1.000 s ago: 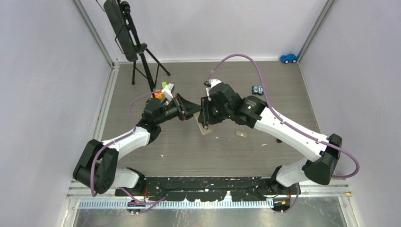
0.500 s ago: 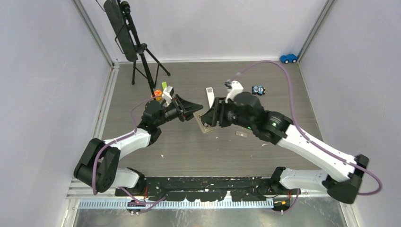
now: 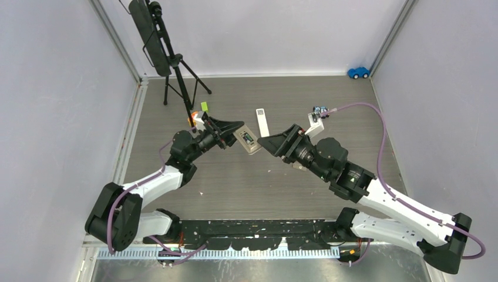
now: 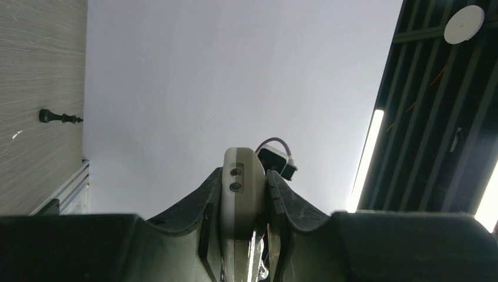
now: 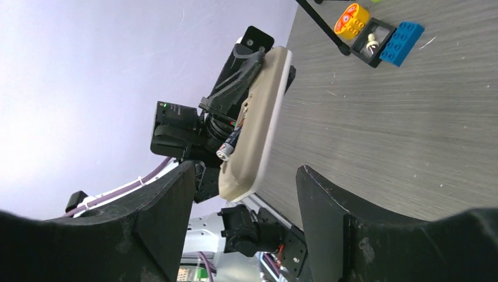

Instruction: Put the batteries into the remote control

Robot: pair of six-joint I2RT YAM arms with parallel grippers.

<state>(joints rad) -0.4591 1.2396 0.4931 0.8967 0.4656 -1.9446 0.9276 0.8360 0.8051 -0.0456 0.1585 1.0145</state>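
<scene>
Remote control, a beige oblong plastic body (image 5: 264,111), is clamped at one end between the left gripper's (image 4: 238,194) fingers, over the grey wood-grain table (image 5: 382,129). One black-and-silver battery (image 5: 229,144) lies in its open bay, apparently not fully seated. Facing the remote's free end, just short of it, the right gripper (image 5: 244,173) is spread wide, holding nothing.

Beige remote (image 5: 262,114) (black battery (image 5: 231,141)), grey-streaked table (image 5: 411,117).
</scene>
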